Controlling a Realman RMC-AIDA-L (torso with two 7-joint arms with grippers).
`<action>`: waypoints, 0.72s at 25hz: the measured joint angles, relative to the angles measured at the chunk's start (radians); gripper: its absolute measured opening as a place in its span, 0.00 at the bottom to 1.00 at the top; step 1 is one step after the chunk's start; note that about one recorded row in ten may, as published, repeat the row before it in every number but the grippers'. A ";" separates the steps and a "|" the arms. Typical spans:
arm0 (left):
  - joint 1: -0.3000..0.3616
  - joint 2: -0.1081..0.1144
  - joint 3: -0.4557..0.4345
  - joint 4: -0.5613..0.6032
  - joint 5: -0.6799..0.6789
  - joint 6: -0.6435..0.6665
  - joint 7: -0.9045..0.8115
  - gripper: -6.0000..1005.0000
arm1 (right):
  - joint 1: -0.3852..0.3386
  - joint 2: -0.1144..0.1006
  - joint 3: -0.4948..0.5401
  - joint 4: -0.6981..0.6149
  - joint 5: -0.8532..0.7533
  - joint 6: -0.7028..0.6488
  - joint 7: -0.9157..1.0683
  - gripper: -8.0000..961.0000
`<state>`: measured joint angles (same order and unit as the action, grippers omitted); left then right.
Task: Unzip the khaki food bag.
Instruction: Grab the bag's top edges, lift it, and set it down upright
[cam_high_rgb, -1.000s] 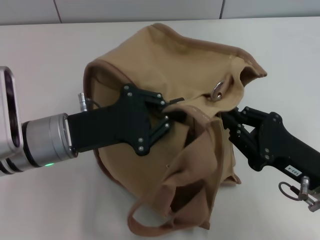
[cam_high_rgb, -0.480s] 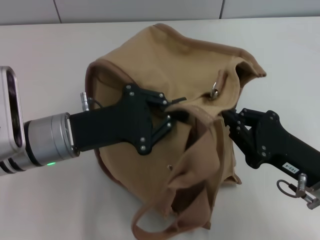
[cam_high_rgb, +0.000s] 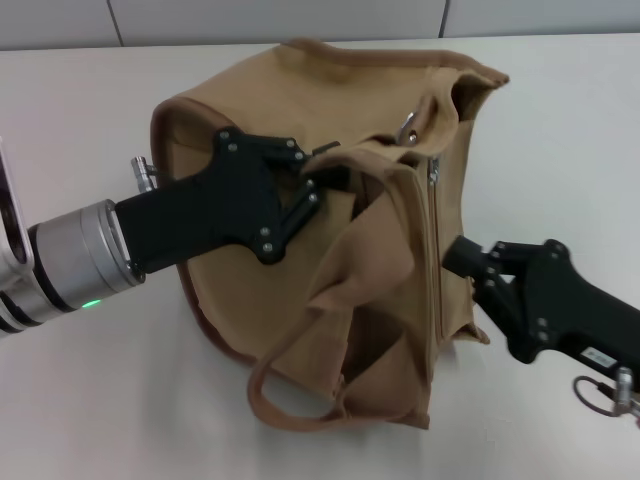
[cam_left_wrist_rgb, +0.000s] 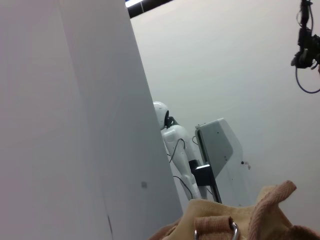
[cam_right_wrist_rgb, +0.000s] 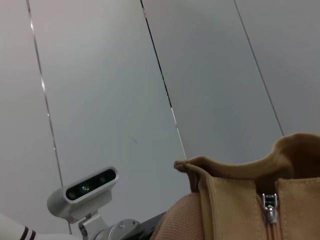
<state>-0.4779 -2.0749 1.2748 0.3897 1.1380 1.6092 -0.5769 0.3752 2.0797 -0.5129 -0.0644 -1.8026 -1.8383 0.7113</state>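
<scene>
The khaki food bag stands in the middle of the table, its tan fabric crumpled. It also shows in the left wrist view and the right wrist view. Its zipper runs down the right side, closed below the silver zipper pull, which also shows in the right wrist view. A metal ring hangs near the top. My left gripper is shut on the bag's upper fabric and holds it up. My right gripper is shut, its tip against the bag's side beside the zipper and below the pull.
The bag rests on a white table with a grey wall behind. A webbing handle loop hangs at the bag's front. The left arm's wrist camera shows in the right wrist view.
My left gripper has moved up and to the left, pulling the bag's top with it. My right gripper has closed but hardly moved.
</scene>
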 joint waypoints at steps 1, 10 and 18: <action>0.001 0.001 0.000 0.000 -0.005 0.000 0.000 0.06 | -0.011 -0.001 0.001 -0.020 0.000 -0.013 0.013 0.01; -0.006 0.009 0.001 0.005 -0.006 -0.005 -0.022 0.06 | -0.045 -0.005 0.035 -0.390 0.000 -0.094 0.394 0.09; 0.007 -0.005 -0.060 -0.033 -0.051 -0.003 0.023 0.06 | -0.036 -0.004 0.030 -1.006 -0.013 -0.244 0.784 0.23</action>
<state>-0.4706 -2.0799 1.2145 0.3567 1.0869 1.6065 -0.5540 0.3394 2.0756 -0.4832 -1.0700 -1.8155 -2.0822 1.4957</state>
